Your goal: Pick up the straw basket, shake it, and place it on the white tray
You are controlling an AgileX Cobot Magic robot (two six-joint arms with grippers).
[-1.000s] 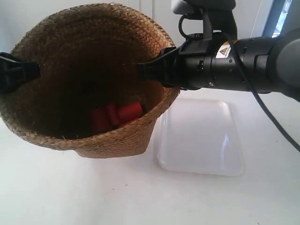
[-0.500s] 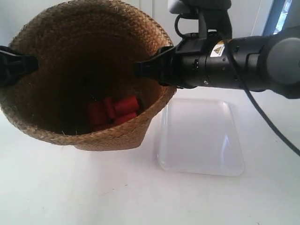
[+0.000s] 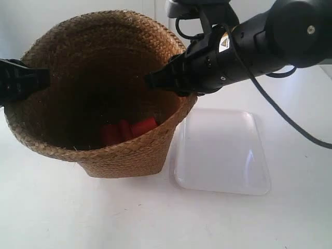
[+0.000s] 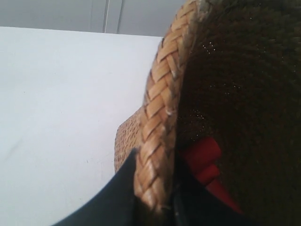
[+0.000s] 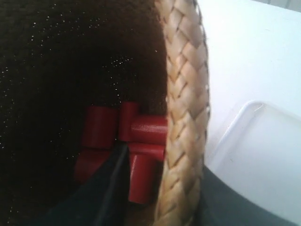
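The straw basket [image 3: 129,155] hangs between both arms, left of the white tray [image 3: 223,155], its mouth tipped toward the exterior camera. Whether its base touches the table I cannot tell. My left gripper [image 3: 39,80] is shut on the braided rim at the exterior view's left; in the left wrist view the rim [image 4: 162,117] runs between the left gripper's [image 4: 157,197] dark fingers. My right gripper [image 3: 155,80] is shut on the opposite rim; the right wrist view shows the right gripper [image 5: 174,202] with one finger inside the basket and one outside. The tray [image 5: 258,155] lies just beyond.
Several red cylinders [image 3: 129,128] lie at the bottom of the basket, also seen as red cylinders [image 5: 141,141] in the right wrist view. A black cable [image 3: 280,114] loops from the right arm over the tray. White tabletop [image 3: 155,218] surrounds everything.
The basket has dropped lower and turned more upright, so more of its outer wall shows. The right arm has tilted upward at its wrist. The red cylinders have shifted inside.
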